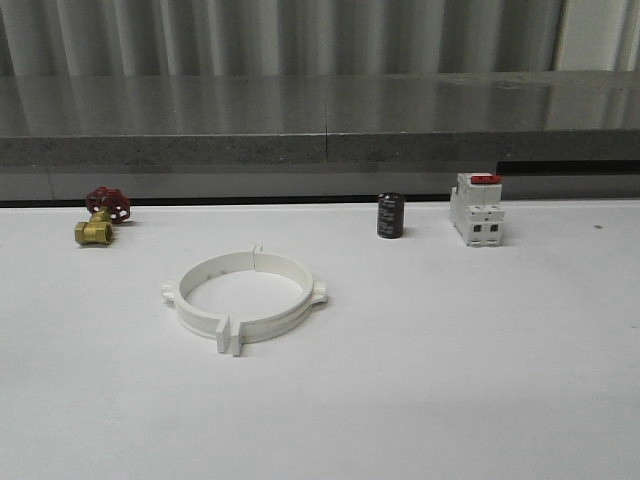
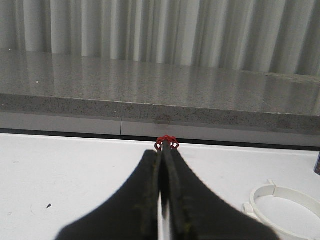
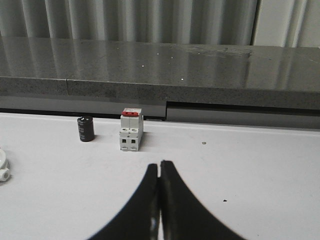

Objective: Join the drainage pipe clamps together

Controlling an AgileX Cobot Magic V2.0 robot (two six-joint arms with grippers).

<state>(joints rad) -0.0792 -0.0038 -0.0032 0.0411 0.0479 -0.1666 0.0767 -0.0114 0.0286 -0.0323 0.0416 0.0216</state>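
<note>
Drainage pipe clamps [image 1: 244, 298] lie on the desk [image 1: 450, 380] with end tabs meeting as a ring, apparently joined, so left tool [image 2: 164, 200] and right tool [image 3: 159, 200] sit clenched, empty.

2 drainage pipe clamps [image 1: 244, 299] lie joined as a ring on the white table [image 1: 450, 380].

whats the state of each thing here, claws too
clamps: two halves set together as a ring, lying flat on the table
valve: on its side, red handwheel to the back
capacitor: upright
breaker: upright, red switch on top
left claw: shut, empty
right claw: shut, empty
</note>
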